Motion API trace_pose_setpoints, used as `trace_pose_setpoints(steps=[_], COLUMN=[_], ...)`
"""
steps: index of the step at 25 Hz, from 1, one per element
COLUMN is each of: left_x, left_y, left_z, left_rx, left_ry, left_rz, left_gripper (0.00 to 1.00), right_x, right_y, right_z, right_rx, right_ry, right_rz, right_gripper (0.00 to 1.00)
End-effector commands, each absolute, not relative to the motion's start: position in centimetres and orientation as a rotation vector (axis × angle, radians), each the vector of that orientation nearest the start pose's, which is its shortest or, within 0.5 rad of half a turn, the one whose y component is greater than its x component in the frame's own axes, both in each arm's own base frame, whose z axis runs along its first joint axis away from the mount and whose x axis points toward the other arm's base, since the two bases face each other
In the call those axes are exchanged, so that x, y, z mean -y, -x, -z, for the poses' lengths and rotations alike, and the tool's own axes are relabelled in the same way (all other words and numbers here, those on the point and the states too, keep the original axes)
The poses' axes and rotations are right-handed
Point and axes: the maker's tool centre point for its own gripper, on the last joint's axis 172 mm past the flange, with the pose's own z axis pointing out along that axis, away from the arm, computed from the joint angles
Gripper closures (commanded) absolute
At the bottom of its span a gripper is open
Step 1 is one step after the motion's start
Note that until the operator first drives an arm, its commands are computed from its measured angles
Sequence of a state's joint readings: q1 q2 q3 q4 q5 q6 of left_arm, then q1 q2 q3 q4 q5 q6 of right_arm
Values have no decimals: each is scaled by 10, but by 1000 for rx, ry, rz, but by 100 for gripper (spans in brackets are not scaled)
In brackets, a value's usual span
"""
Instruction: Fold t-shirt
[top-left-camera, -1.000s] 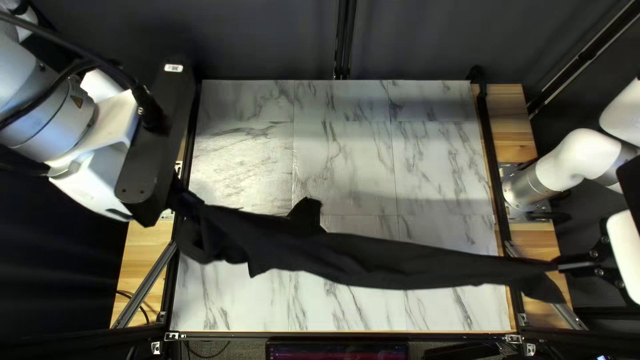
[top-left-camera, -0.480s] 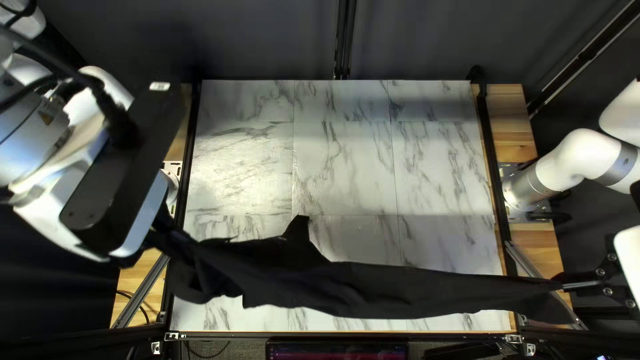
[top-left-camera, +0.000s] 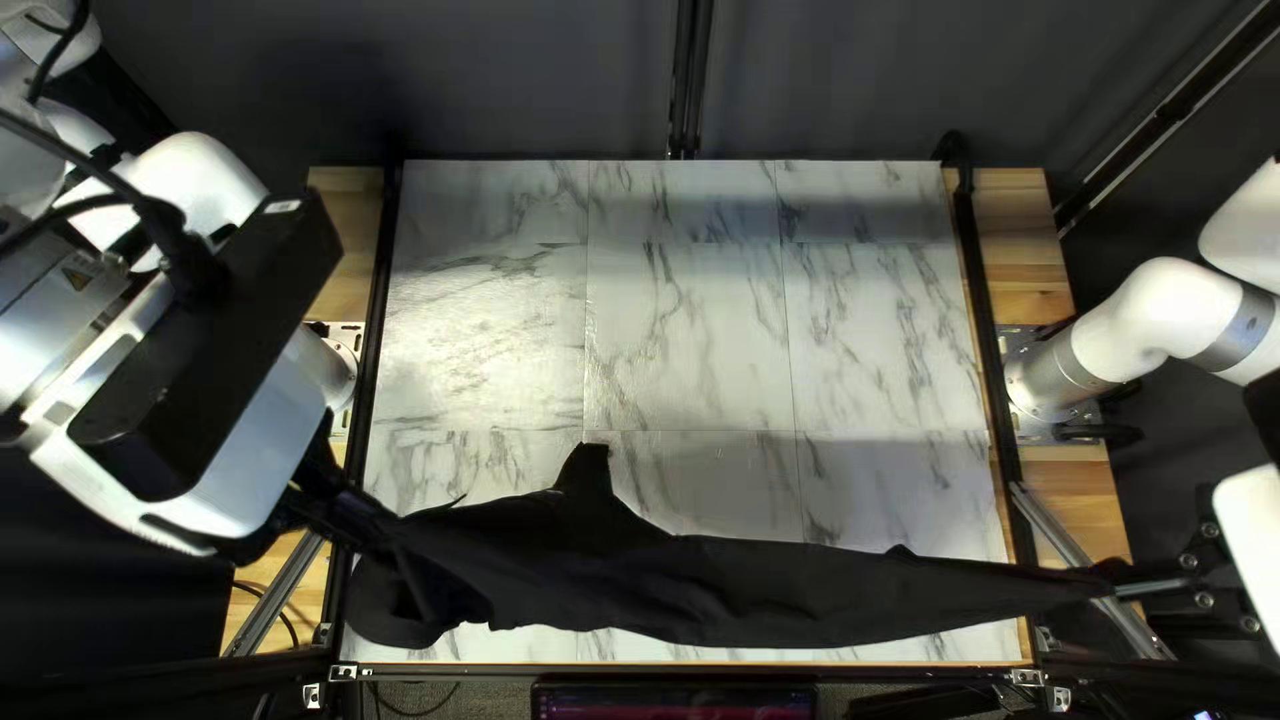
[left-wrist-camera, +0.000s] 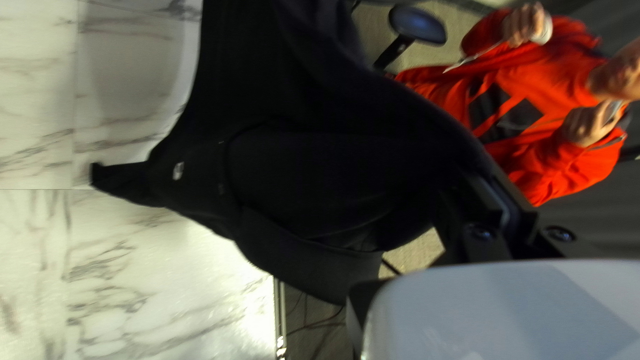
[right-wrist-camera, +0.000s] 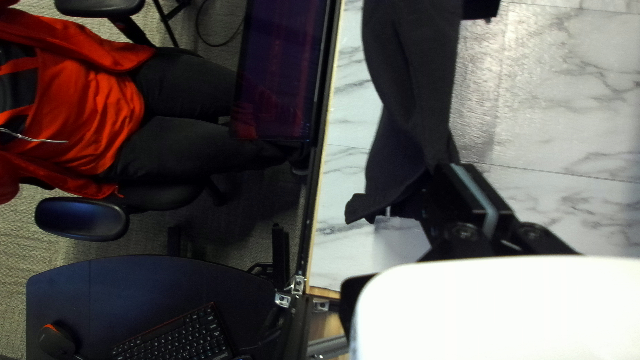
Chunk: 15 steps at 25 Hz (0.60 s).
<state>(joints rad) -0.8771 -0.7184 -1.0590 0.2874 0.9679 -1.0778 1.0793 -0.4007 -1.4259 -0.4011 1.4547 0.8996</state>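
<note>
White tiles with grey streaks cover the table (top-left-camera: 694,320), and a dark grey curtain (top-left-camera: 534,80) hangs behind it. Since the last pictures, the long, bunched black cloth t-shirt (top-left-camera: 747,587) has moved closer to the near edge, and its pointy bit (top-left-camera: 584,470) has come along too. I see that my big white left arm (top-left-camera: 200,194) has swung out past the table's left side, while my white right arm (top-left-camera: 1167,314) has brought its end of the shirt a little nearer. The shirt is now pulled long across the near part of the table, from one side to the other. It isn't folded, so I think I'm still getting it ready to lay down and make flat. My black left gripper (left-wrist-camera: 477,175) is pinched tight on one end, and my black right gripper (right-wrist-camera: 448,168) is pinched tight on the other. If I pull too hard, an end might slip out. I count one shirt, two arms, two grippers, one person in red (left-wrist-camera: 513,107) in each wrist view, one black keyboard (right-wrist-camera: 180,337) and one black mouse (right-wrist-camera: 57,339).
</note>
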Motion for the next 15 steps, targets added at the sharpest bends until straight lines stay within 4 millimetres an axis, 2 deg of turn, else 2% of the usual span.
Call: trace_pose_setpoints(steps=[1, 4, 7, 9, 11, 12, 13, 14, 15], left_x=[322, 332, 304, 270, 227, 214, 190, 180, 149], left_y=[-303, -305, -312, -316, -322, -323, -326, -327, -328], left_z=[-534, -536, -531, -524, -515, -512, -506, -503, -492], left_rx=[221, 191, 209, 271, 363, 390, 445, 471, 526], left_ry=[3408, 3407, 3410, 3411, 3419, 3422, 3432, 3436, 3449], left_rz=[1283, 1282, 1270, 1268, 1261, 1256, 1250, 1247, 1234], left_gripper=[100, 100, 100, 100, 100, 100, 100, 100, 100], right_x=[-334, -339, -332, -317, -290, -279, -260, -253, -231], right_y=[-287, -288, -288, -287, -285, -284, -283, -283, -284], right_z=[-501, -502, -500, -495, -483, -478, -467, -462, -449], right_rx=[244, 257, 261, 251, 222, 210, 189, 179, 158], right_ry=[2919, 2914, 2912, 2906, 2891, 2884, 2869, 2860, 2845], right_rz=[816, 820, 817, 810, 795, 788, 775, 769, 745], right_gripper=[100, 100, 100, 100, 100, 100, 100, 100, 100])
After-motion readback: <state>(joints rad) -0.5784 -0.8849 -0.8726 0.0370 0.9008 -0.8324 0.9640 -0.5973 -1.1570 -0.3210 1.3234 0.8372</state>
